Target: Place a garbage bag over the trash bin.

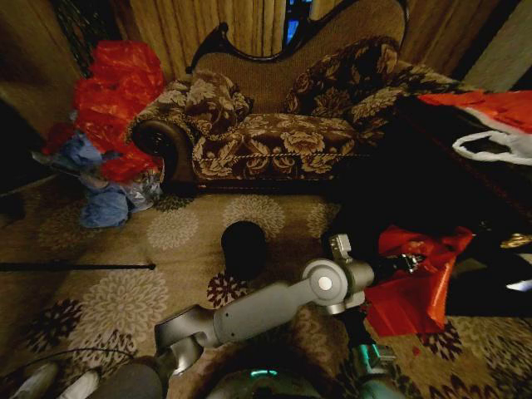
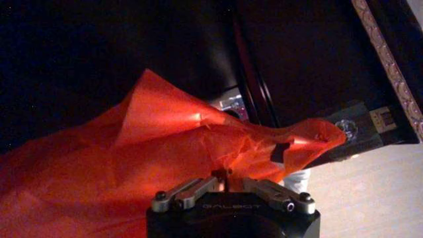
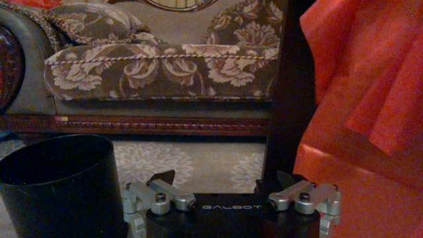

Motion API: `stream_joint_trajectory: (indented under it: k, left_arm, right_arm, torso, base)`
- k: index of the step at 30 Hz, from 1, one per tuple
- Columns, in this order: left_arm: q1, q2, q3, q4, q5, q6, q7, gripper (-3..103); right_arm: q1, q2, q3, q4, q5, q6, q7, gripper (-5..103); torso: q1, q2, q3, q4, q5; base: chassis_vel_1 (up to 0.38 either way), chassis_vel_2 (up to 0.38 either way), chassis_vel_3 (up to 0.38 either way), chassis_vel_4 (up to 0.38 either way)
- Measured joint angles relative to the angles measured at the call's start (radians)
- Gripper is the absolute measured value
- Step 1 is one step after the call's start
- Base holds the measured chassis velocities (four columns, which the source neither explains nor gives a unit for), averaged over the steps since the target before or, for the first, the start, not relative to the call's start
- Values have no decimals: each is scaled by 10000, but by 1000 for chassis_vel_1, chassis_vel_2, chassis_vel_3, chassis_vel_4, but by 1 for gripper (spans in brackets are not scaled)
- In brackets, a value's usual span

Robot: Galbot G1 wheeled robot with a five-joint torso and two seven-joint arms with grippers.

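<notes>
The black trash bin [image 1: 243,247] stands upright on the patterned carpet in front of the sofa, its round mouth bare. To its right hangs the red garbage bag [image 1: 411,295], crumpled and off the floor. My left arm reaches across to it, and my left gripper [image 2: 225,174] is shut on the bag's [image 2: 165,144] plastic. My right gripper [image 3: 225,181] is open and holds nothing. It sits low between the bin [image 3: 59,183] and the hanging bag [image 3: 370,99].
A floral sofa [image 1: 274,133] runs behind the bin. A tall pile of red and blue bags [image 1: 112,108] stands at the left. A dark table [image 1: 465,191] at the right carries a flat red plastic heap [image 1: 490,106] and a white bag [image 1: 499,148]. A thin black rod [image 1: 75,267] lies on the carpet.
</notes>
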Motion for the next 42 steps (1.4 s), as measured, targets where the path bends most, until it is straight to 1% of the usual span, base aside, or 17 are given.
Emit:
stream_joint_trajectory:
  k: [10, 13, 14, 16, 20, 22, 24, 26, 29, 30, 32, 33, 34, 36, 38, 39, 42]
  left_arm:
    - [321, 493, -113, -218, 388, -45, -83, 0]
    - [705, 1114, -177, -532, 395, -19, -412, 0]
    - [705, 1114, -177, -532, 395, -19, -412, 0]
    - [992, 1395, -250, -684, 325, -19, -744, 0]
    - [1265, 1672, -511, -730, 481, 0, -900, 0]
    - [1642, 2156, -898, -838, 780, 178, -1135, 0]
    - [2031, 2675, -1210, -1004, 982, 312, -1191, 0]
    - [2267, 2951, -1392, -1094, 1105, 385, -1163, 0]
    - [3073, 3784, -2063, -1372, 1497, 500, -979, 0]
    - [3073, 3784, -2063, -1372, 1497, 500, -979, 0]
    - [3579, 4229, -2529, -1518, 1795, 556, -833, 0]
    - [4057, 4618, -3073, -1654, 2040, 599, -680, 0]
    - [4057, 4618, -3073, -1654, 2040, 599, -680, 0]
    - [4516, 4956, -3627, -1793, 2200, 668, -595, 0]
    - [5060, 5367, -4389, -1911, 2538, 794, -328, 0]
    - [5060, 5367, -4389, -1911, 2538, 794, -328, 0]
    - [5606, 5851, -5274, -1927, 2986, 925, 63, 0]
  right_arm:
    - [-16, 5, -31, -121, -23, 73, -49, 100]
    - [-94, 18, -84, -262, -95, 151, -222, 100]
    - [-94, 18, -84, -262, -95, 151, -222, 100]
    - [-87, 34, -191, -393, -164, 193, -291, 100]
    - [-68, 36, -299, -471, -208, 201, -339, 100]
    - [-59, -12, -384, -579, -242, 221, -446, 100]
    - [-78, -84, -432, -655, -253, 248, -541, 100]
    - [-94, -131, -460, -687, -256, 261, -584, 100]
    - [-102, -277, -609, -809, -270, 284, -655, 100]
    - [-102, -277, -609, -809, -270, 284, -655, 100]
    - [-66, -348, -744, -885, -287, 287, -664, 100]
    - [-12, -398, -909, -965, -298, 286, -664, 100]
    - [-12, -398, -909, -965, -298, 286, -664, 100]
    - [47, -432, -1074, -1063, -321, 284, -664, 100]
    - [107, -470, -1249, -1183, -343, 283, -663, 100]
    - [107, -470, -1249, -1183, -343, 283, -663, 100]
    - [176, -541, -1390, -1348, -348, 283, -666, 100]
  torso:
    - [0, 0, 0, 0, 0]
    - [0, 0, 0, 1, -2]
    - [0, 0, 0, 1, -2]
    - [0, 0, 0, -1, -1]
    - [0, 1, 0, -2, -2]
    - [0, 1, 0, -1, -3]
    - [0, 1, 0, -1, -2]
    - [0, 1, 0, -1, -2]
    - [0, 1, 0, 0, -3]
    - [0, 1, 0, 0, -3]
    - [0, 1, 0, 1, -3]
    - [0, 1, -1, 0, -3]
    - [0, 1, -1, 0, -3]
    - [0, 1, 0, 1, -2]
    - [0, 1, -1, 0, -2]
    - [0, 1, -1, 0, -2]
    - [0, 1, -1, -3, -4]
  base:
    - [0, 0, 0, 0]
    - [0, 0, 0, 0]
    - [0, 0, 0, 0]
    - [0, 0, 0, 0]
    - [0, 0, 0, 0]
    - [0, 0, 0, 0]
    - [0, 0, 0, 0]
    - [0, 0, 0, 0]
    - [0, 0, 0, 0]
    - [0, 0, 0, 0]
    - [0, 0, 0, 0]
    - [0, 0, 0, 0]
    - [0, 0, 0, 0]
    - [0, 0, 0, 0]
    - [0, 0, 0, 0]
    - [0, 0, 0, 0]
    - [0, 0, 0, 0]
